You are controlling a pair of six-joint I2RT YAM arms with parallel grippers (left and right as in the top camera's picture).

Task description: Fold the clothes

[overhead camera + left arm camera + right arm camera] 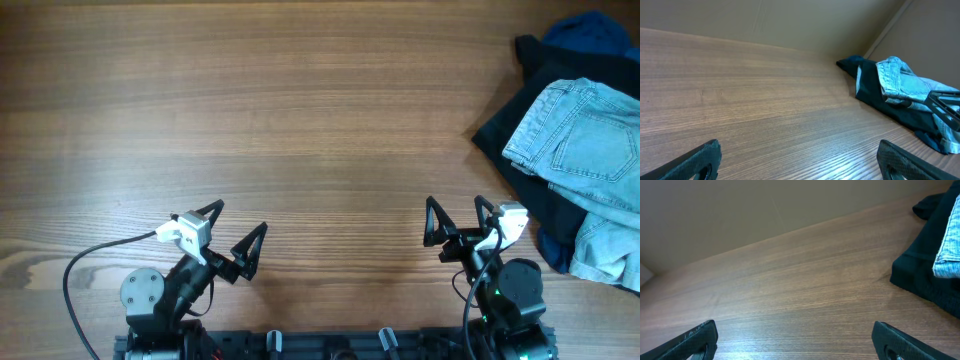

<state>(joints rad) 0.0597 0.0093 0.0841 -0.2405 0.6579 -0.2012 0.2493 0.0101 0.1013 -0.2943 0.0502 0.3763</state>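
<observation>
The denim garment (585, 150) is lying crumpled at the far right edge of the table (300, 120), resting on top of a larger black garment (505, 135), with a dark blue cloth (590, 30) peeking out behind them at the far corner. Its long axis is running roughly from the far side toward the near side, leaning a little to the right, and its right side is running out of the overhead view. A stitched pocket is facing up. The left gripper (241, 215) is hovering near the front edge, jaws spread wide and grasping nothing. The right gripper (455, 205) is doing the same, released and empty, near the black garment's left edge without touching it. Bare wood is stretching across the whole middle and left of the table.
</observation>
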